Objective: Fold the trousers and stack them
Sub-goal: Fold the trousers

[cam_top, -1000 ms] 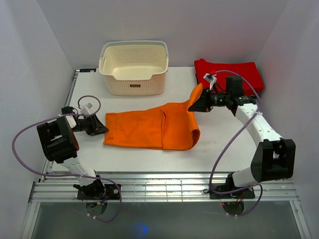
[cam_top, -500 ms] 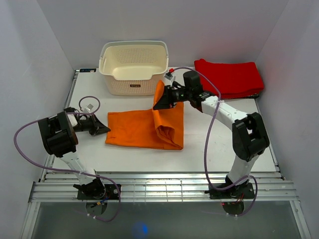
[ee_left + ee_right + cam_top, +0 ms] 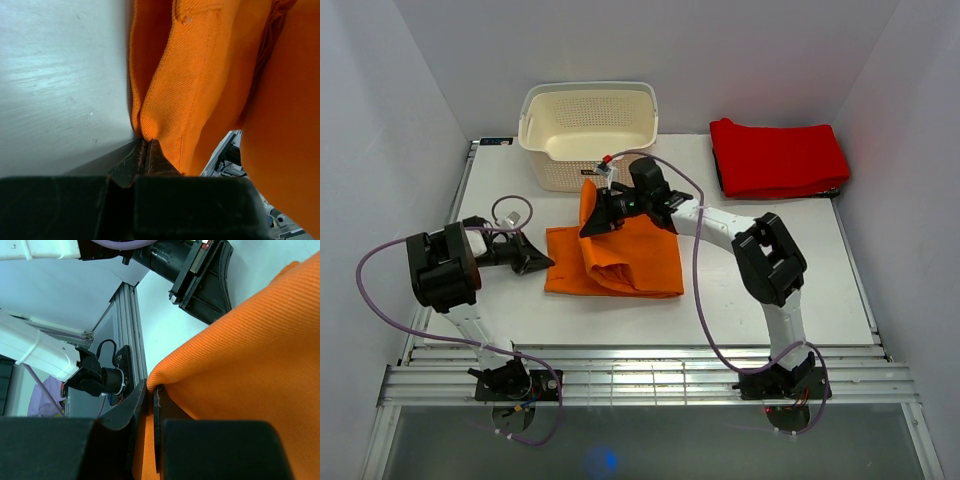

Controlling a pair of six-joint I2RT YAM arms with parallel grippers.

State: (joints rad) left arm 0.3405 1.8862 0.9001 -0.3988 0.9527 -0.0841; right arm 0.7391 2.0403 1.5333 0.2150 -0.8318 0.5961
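The orange trousers lie folded over on the white table, left of centre. My right gripper is shut on one end of them and holds it raised above the left part of the pile, so the cloth stands up in a peak. In the right wrist view, orange cloth runs between the fingers of the right gripper. My left gripper sits low at the trousers' left edge. Its jaws are pressed together on the middle of that edge.
A cream perforated basket stands at the back, just behind the right gripper. A red folded cloth lies at the back right. Aluminium rails run along the table's near edge. The left arm's gripper shows in the right wrist view.
The right gripper has carried the trousers' end from the right side leftwards over the rest, doubling the cloth. The left gripper has shut on the left edge and shifted slightly right.
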